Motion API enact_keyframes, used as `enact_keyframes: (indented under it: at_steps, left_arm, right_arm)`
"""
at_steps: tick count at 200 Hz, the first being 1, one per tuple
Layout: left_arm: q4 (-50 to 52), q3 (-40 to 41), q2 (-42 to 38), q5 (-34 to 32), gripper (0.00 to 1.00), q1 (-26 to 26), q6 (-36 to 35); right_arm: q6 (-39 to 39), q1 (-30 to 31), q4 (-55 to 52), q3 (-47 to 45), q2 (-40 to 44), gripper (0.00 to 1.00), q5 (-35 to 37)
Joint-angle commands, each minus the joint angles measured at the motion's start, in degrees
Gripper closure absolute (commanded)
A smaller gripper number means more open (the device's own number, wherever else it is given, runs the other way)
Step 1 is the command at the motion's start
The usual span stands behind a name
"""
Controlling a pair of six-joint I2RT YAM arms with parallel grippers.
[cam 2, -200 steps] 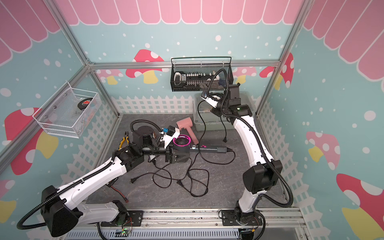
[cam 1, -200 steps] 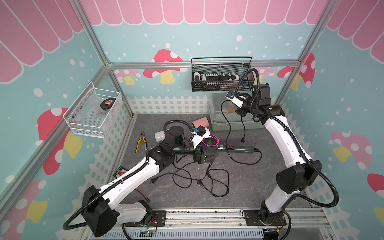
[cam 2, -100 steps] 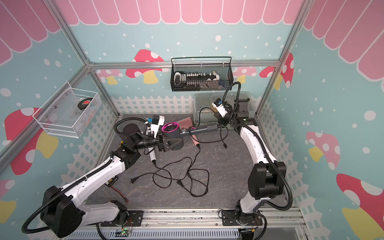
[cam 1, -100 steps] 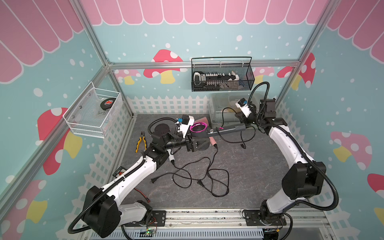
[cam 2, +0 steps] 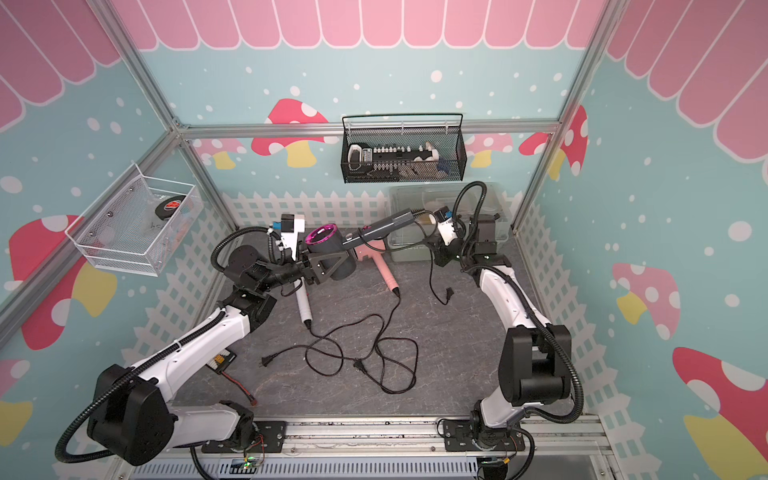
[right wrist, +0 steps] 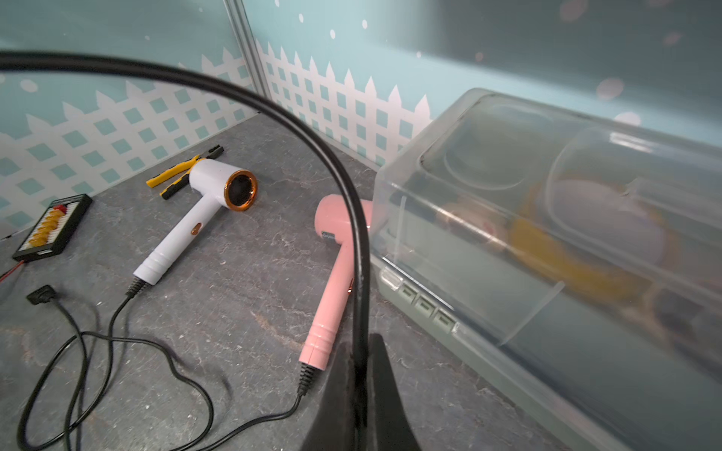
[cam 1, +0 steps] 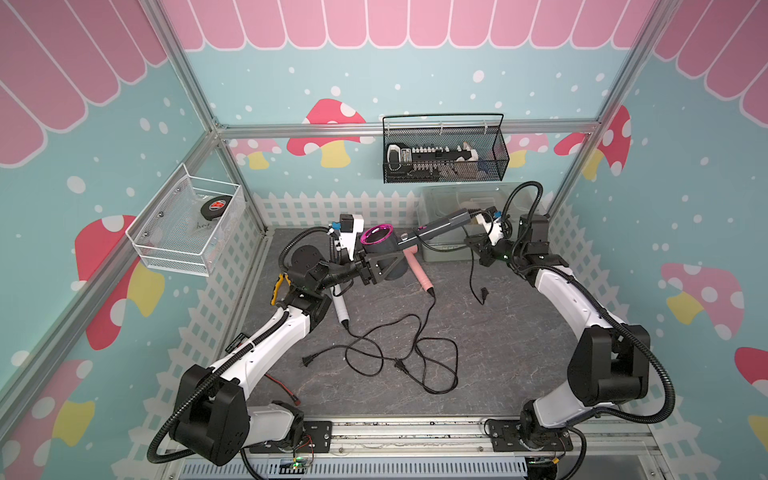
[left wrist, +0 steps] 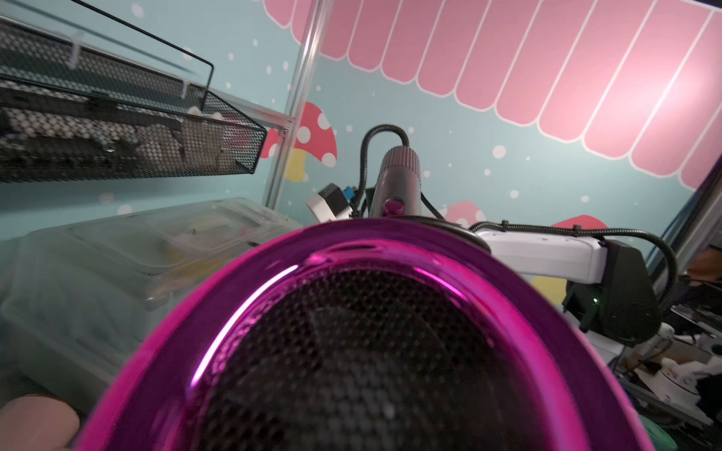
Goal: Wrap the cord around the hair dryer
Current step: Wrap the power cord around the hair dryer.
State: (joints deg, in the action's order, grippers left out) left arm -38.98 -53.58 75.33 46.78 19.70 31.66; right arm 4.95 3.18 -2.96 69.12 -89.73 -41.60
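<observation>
Left hand: the left hand [cam 1: 380,267] clamps the grey barrel of the hair dryer [cam 1: 400,242]. Its jaws are spread to the barrel's width and pressed against both sides, holding the dryer clear of the surface [cam 1: 498,353].
Hair dryer: it is held in the air near the back of the surface, about mid-width in both top views. Its magenta ring [cam 1: 376,235] faces upward and fills the left wrist view. The handle slants up toward the right arm, over the clear lidded box [cam 1: 440,197].
Right hand: the right hand [right wrist: 361,367] is fully closed, its two fingers pinching the black cord [right wrist: 308,125] just beyond the end of the handle.
Cord: it leaves the end of the handle and arcs in a loose bow back to cross the handle near the barrel, then runs to the right hand. Whether any turn lies round the handle cannot be told.
Plug: the plug [cam 1: 483,296] hangs on a short length below the right hand. Whether it touches the surface is unclear.
Below: a pink dryer [cam 1: 417,272] and a white dryer [cam 1: 340,307] lie on the surface. Their black leads [cam 1: 415,357] are tangled in loose loops toward the front.
Left edge: yellow-handled pliers [cam 1: 276,287] lie beside the left arm.
Walls: a black mesh basket [cam 1: 496,162] hangs on the back wall, and a white wire basket [cam 1: 178,253] on the left wall.
</observation>
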Motion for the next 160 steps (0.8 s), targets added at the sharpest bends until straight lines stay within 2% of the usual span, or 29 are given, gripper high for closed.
enact_keyframes:
  at_steps: [1, 27, 48, 70, 101, 160]
  left_arm:
    - [-8.1, -0.2, 0.0, -4.6, 1.00, -2.9, 3.7]
    - [-9.1, -1.2, 0.3, -6.1, 1.00, -5.9, 4.1]
    - [-10.4, -2.0, 0.6, -6.4, 1.00, -8.5, 5.1]
    - [-11.5, -2.6, 0.6, -6.6, 1.00, -10.9, 6.3]
    - [-12.1, -3.4, 1.3, -6.7, 1.00, -12.3, 6.9]
    - [-15.0, -3.4, 2.0, -9.0, 1.00, -13.7, 8.7]
  right_arm:
    - [-5.6, 1.5, 9.3, -5.8, 2.7, 1.00, -3.5]
    - [-3.1, 7.7, 12.2, -12.8, 5.8, 1.00, 1.6]
    - [0.5, 13.0, 12.1, -17.9, 8.5, 1.00, 9.4]
    - [2.8, 15.6, 11.1, -21.2, 10.3, 1.00, 14.4]
    - [9.4, 20.5, 4.2, -21.3, 11.1, 1.00, 20.6]
    - [14.5, 28.6, -2.2, -19.5, 6.3, 1.00, 29.8]
